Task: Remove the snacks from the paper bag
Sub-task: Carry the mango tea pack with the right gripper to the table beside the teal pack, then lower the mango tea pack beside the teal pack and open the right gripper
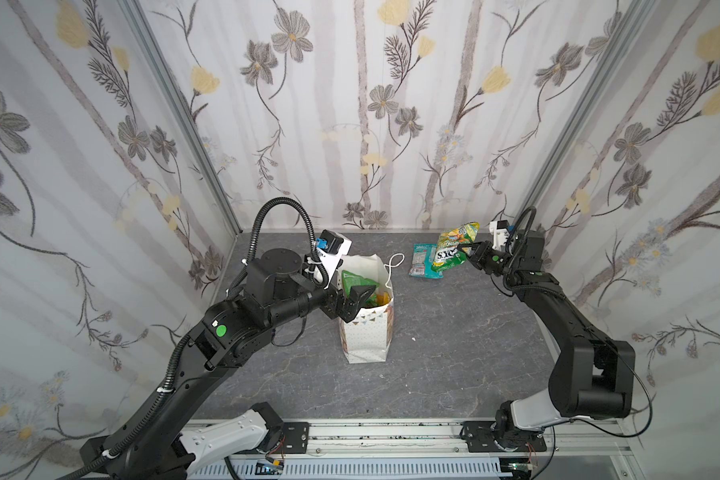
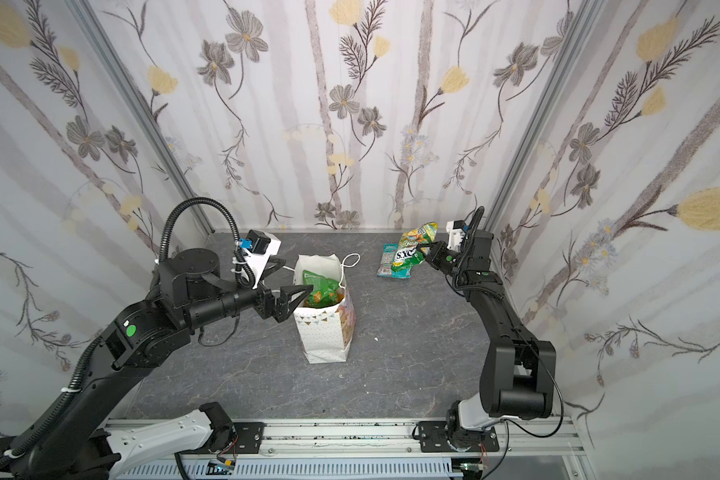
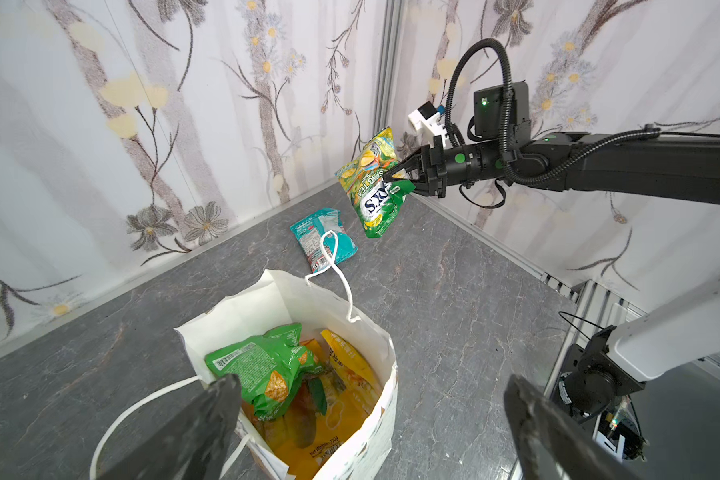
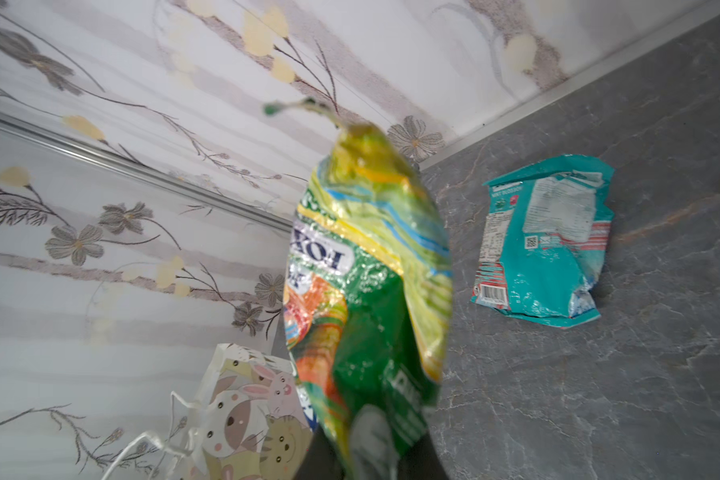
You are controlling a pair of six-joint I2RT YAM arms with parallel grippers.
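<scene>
The white paper bag (image 1: pixel 366 332) (image 2: pixel 323 332) stands upright mid-table, its mouth open, cartoon animals on its side (image 4: pixel 242 399). Inside lie snacks: a green packet (image 3: pixel 262 365), a yellow one (image 3: pixel 346 357) and a large orange-yellow one (image 3: pixel 308 432). My left gripper (image 2: pixel 298 274) (image 3: pixel 371 386) hovers open at the bag's mouth, its jaws wide apart and holding nothing. My right gripper (image 1: pixel 466 249) (image 3: pixel 391 174) is shut on a green-yellow packet (image 1: pixel 454 249) (image 4: pixel 371 270), lifted at the back right. Below it a teal packet (image 1: pixel 422 259) (image 4: pixel 545 241) lies flat on the table.
Floral-papered walls (image 1: pixel 350 124) close in the left, back and right sides. The grey marbled tabletop (image 1: pixel 454 353) ends in front at a metal rail (image 1: pixel 391 436) carrying both arm bases. One cord handle (image 3: pixel 337 270) of the bag flops toward the teal packet.
</scene>
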